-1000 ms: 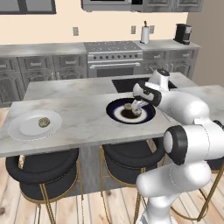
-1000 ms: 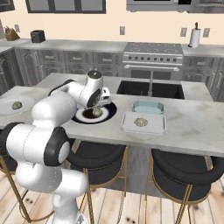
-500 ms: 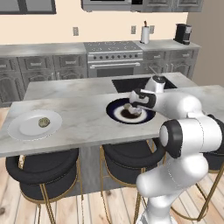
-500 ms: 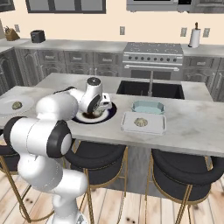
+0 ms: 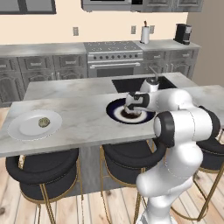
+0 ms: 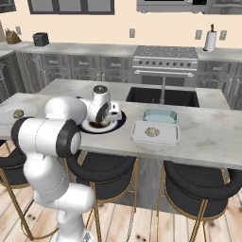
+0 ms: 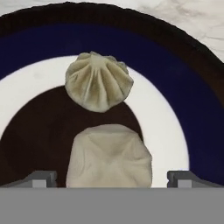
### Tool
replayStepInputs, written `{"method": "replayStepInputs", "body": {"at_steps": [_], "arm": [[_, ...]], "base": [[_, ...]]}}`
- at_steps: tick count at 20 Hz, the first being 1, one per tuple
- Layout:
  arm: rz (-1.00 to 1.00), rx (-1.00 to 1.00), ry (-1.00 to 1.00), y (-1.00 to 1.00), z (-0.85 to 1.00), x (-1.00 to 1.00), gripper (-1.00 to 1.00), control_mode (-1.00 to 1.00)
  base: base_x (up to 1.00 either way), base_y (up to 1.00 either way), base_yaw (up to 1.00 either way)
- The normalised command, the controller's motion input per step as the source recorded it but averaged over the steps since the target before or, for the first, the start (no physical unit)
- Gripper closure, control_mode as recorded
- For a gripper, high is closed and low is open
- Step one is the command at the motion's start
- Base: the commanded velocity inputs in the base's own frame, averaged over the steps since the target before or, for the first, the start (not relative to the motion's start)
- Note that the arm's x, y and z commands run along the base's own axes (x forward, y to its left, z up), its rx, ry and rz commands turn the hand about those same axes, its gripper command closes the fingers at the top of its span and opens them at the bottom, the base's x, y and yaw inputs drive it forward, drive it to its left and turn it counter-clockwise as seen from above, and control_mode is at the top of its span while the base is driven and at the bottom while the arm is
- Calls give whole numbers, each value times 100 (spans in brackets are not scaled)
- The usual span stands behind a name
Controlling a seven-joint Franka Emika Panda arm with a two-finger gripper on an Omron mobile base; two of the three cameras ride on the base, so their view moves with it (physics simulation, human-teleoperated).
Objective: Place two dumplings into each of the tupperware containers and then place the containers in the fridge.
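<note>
My gripper point(image 7: 112, 179) hangs low over the round dark-blue plate point(image 7: 188, 92), jaws open. One tan dumpling point(image 7: 109, 155) lies between the fingertips point(image 7: 43, 178), with a gap on each side. A second dumpling point(image 7: 99, 81) lies just beyond it on the same plate. From the base, the gripper point(image 5: 131, 112) point(image 6: 100, 123) stands over that plate point(image 5: 114, 109) point(image 6: 118, 125). The whitish tupperware container point(image 6: 137, 136) holds one dumpling point(image 6: 152, 132). Behind it, the teal container point(image 6: 159, 115) looks empty. Another dumpling point(image 5: 43, 122) point(image 6: 18, 113) lies on the white plate point(image 5: 22, 129). The fridge is out of view.
A sink with a faucet point(image 6: 162, 90) is sunk into the island behind the containers. Black stools point(image 5: 41, 168) stand along the island's near edge. The stove point(image 5: 114, 57) and grey cabinets line the back wall.
The hand has come down and in over the dark-blue plate, closer to the dumplings. The jaws have stayed open. The plates, tubs and dumplings have not moved.
</note>
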Motion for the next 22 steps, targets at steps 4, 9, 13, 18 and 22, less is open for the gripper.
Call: {"method": "replayStepInputs", "body": {"at_steps": [4, 9, 13, 18, 22], "arm": [[-17, 0, 17, 0, -32, 2, -100, -100], [-12, 0, 4, 0, -23, 2, 100, -100], [-5, 3, 0, 0, -22, 1, 100, -100], [-3, 6, -14, -4, 52, -37, 100, -100], [-14, 0, -17, -26, 100, -74, 100, -100]], "base": [[0, 0, 0], [0, 0, 0], [0, 0, 0], [0, 0, 0], [0, 0, 0]]}}
